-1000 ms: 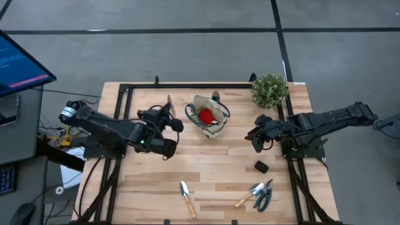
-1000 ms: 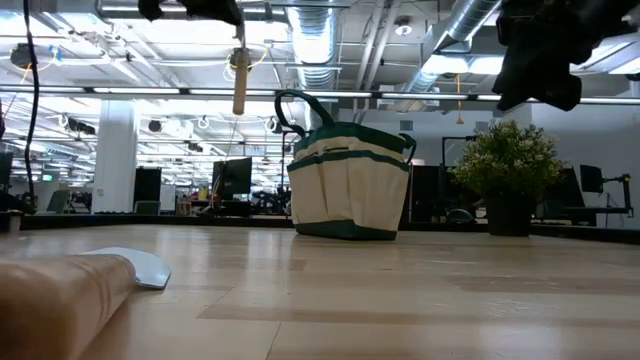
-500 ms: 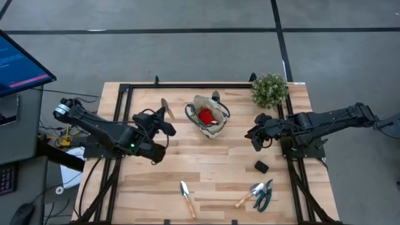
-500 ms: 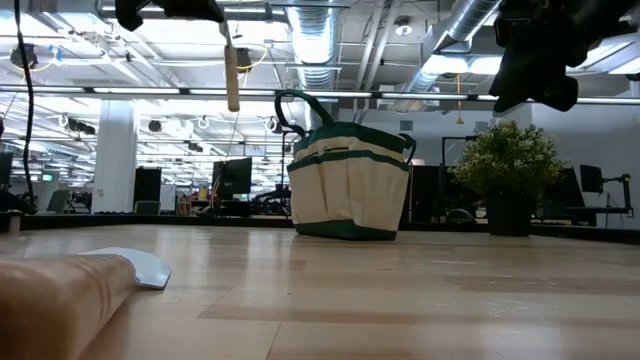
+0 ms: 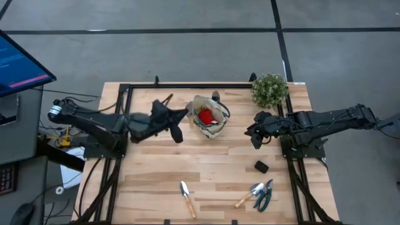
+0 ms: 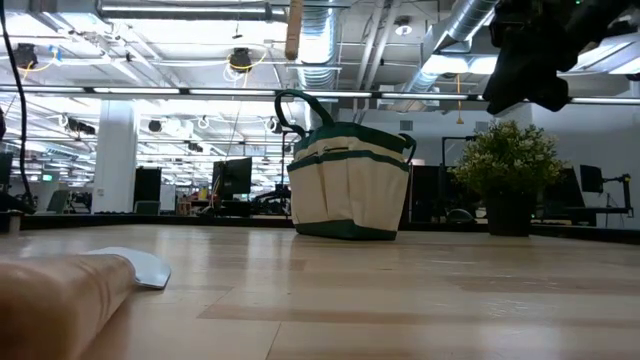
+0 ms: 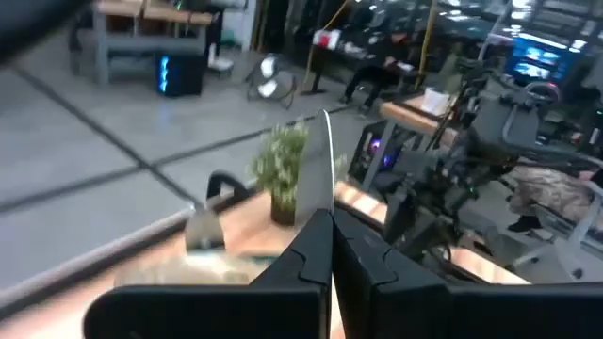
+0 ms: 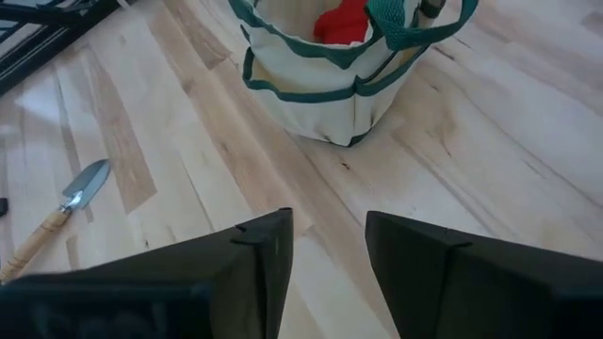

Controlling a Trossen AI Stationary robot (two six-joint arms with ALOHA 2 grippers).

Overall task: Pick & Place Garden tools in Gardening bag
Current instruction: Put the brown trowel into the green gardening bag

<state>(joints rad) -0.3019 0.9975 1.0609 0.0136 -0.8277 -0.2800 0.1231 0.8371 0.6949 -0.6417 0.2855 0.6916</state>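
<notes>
Left gripper (image 5: pixel 178 116) raised over the table (image 5: pixel 212 169), just left of the gardening bag (image 5: pixel 209 117). Fingers (image 7: pixel 363 268) pressed together on a thin silver blade (image 7: pixel 328 160) that sticks out past them; a pale wooden handle (image 6: pixel 293 28) hangs high in the low view, above and left of the bag. Bag stands upright at the table's back centre, red glove (image 5: pixel 205 116) inside it.

Right gripper (image 5: pixel 255 134) hovers to the bag's right, fingers (image 8: pixel 254 259) partly apart with nothing between them. Wrist view looks down on the bag and bare wood.

On the table near the front edge: one trowel (image 5: pixel 186 197) left of centre; a second trowel (image 5: pixel 249 194) and the pruning shears (image 5: pixel 265 194) just beside each other to the right. Small black block (image 5: pixel 261 167) lies between those and the right gripper. Potted plant (image 5: pixel 269 90) at the back right corner.
</notes>
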